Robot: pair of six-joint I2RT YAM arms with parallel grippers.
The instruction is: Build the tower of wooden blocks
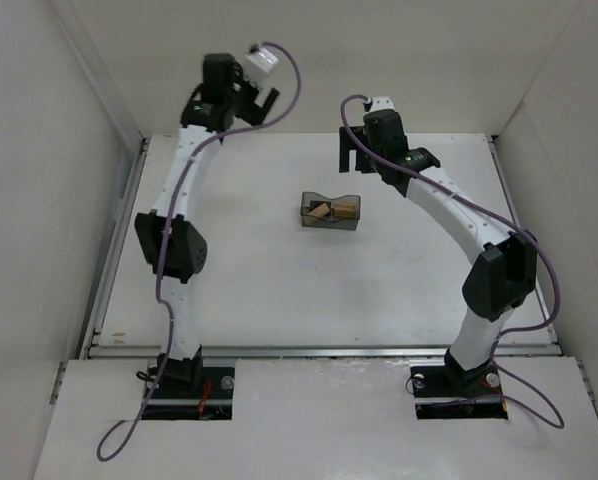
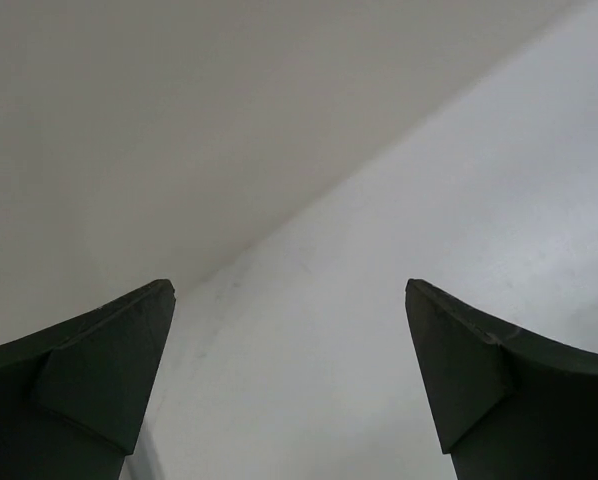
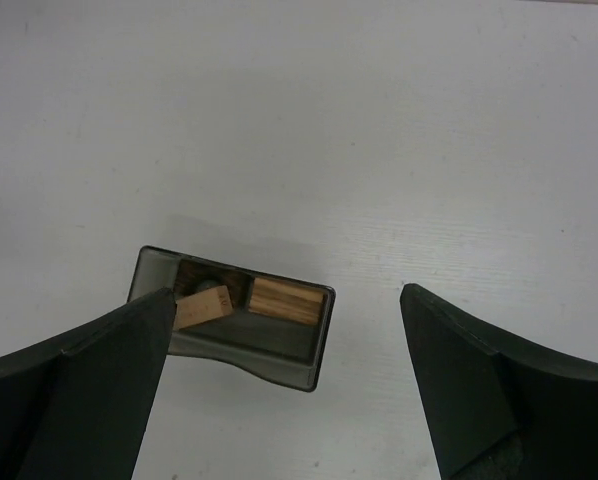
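Several small wood blocks lie loose in a translucent grey bin (image 1: 310,222) at the table's middle, not stacked. In the right wrist view the bin (image 3: 264,362) holds a light tan block (image 3: 201,308), a striped tan block (image 3: 284,300) and a dark brown block (image 3: 207,276). My right gripper (image 1: 353,163) is open and empty, raised behind the bin; in its wrist view (image 3: 287,292) the jaws stand wide apart above the bin. My left gripper (image 1: 258,103) is open and empty, raised at the back left, and its wrist view (image 2: 289,288) shows only bare white surfaces.
White walls enclose the table at the back (image 1: 309,60), left and right. A metal rail (image 1: 319,350) runs along the table's near edge in front of both arm bases.
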